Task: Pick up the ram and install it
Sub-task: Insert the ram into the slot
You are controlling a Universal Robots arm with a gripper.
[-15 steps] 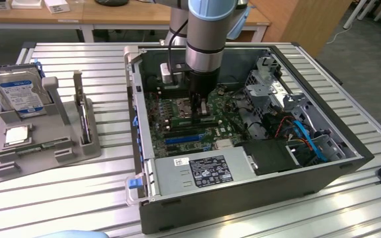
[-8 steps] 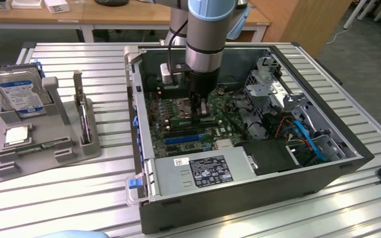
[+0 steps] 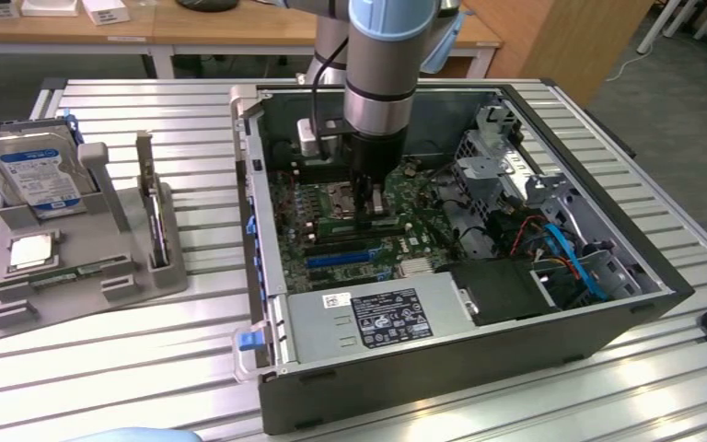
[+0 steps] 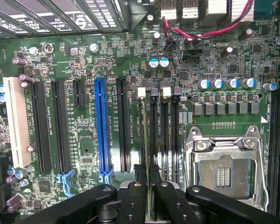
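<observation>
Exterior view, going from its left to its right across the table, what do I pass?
hard drive → case's left wall → arm → blue cable

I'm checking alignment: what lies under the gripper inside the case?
Empty memory slots on the motherboard, beside the CPU socket. The gripper covers one end of the slots, so that part cannot be seen.
</observation>
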